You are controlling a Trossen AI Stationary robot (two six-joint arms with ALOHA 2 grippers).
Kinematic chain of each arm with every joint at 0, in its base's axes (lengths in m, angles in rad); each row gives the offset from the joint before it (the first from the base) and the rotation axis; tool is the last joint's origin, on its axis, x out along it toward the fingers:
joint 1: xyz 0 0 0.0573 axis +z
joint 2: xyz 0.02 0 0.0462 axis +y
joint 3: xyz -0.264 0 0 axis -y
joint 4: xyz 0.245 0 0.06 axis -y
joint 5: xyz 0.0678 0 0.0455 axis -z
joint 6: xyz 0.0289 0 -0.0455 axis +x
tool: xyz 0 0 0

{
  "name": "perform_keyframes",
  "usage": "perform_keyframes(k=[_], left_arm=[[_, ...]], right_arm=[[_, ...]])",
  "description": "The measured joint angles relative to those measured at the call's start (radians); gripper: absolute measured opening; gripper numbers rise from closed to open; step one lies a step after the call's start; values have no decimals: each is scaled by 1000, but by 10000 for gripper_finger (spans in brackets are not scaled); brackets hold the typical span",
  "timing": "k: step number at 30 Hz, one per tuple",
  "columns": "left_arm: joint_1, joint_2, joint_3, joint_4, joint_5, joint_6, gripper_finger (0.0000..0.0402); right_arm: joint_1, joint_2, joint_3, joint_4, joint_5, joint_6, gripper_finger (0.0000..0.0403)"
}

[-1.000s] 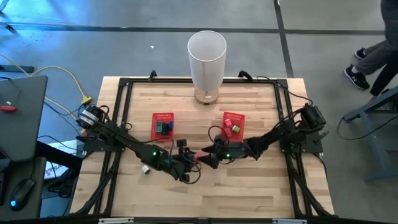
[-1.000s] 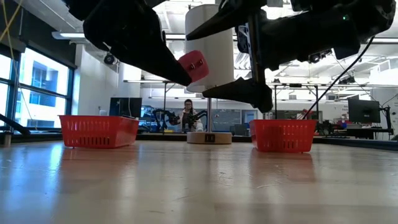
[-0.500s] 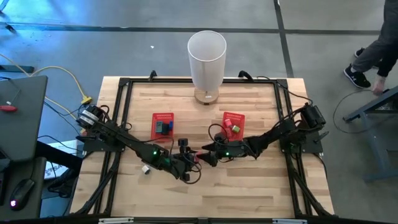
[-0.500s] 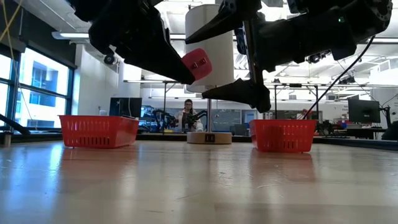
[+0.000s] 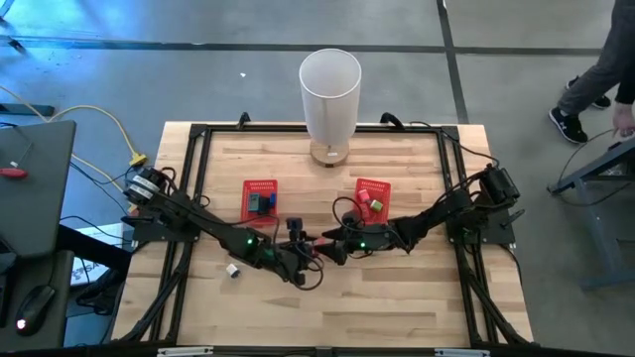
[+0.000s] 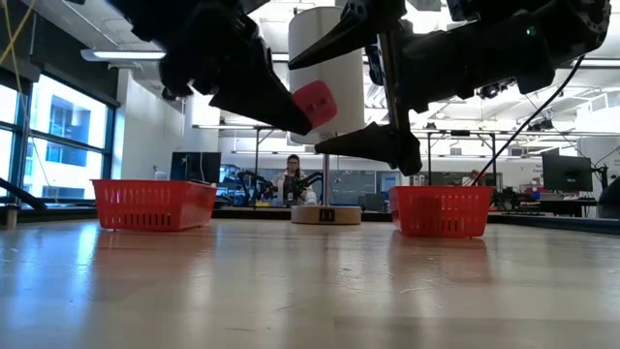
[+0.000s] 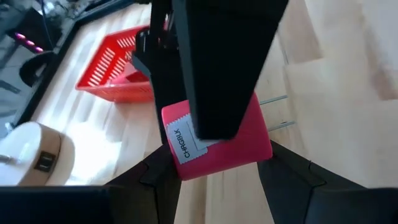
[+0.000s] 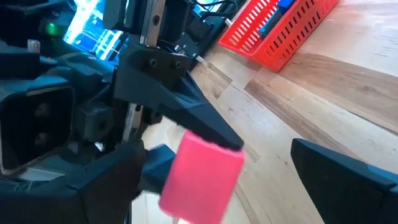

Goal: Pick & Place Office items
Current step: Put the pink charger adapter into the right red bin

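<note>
Holding: left gripper (image 6: 291,111) clamps a pink charger block above mid-table, between the two red baskets (image 6: 155,204). Right gripper (image 5: 332,246) faces it, fingers spread wide and empty around the block. Handling, judged: light, firm, not fragile. Take hold across the free flat faces, clear of the labelled end.

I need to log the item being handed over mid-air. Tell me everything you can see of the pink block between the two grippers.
The pink block is a small, flat, rounded-corner piece, matte like rubber or plastic, with a white zigzag-edged label printed in dark letters. It hangs above the table's middle, tilted, clear of the wood. The left gripper is shut on it, dark fingers clamping its faces. The right gripper stands open around it, one finger on each side, not visibly touching.
</note>
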Motion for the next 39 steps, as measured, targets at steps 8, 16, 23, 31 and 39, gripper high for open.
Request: perform_keyframes(k=[8, 16, 23, 31, 39], left_arm=[[8, 21, 1, 36, -48, 24, 175], [7, 39, 0, 60, -67, 57, 175], [9, 65, 0, 67, -75, 55, 175], [13, 70, 0, 66, -106, 72, 175], [14, 70, 0, 90, -120, 78, 175]], right_arm=[[-3, 0, 0, -17, 9, 15, 387], [-5, 0, 0, -29, 29, 15, 312], [-7, 0, 0, -30, 26, -53, 202], [-8, 0, -1, -36, 26, -46, 144], [-6, 0, 0, -52, -20, -59, 232]])
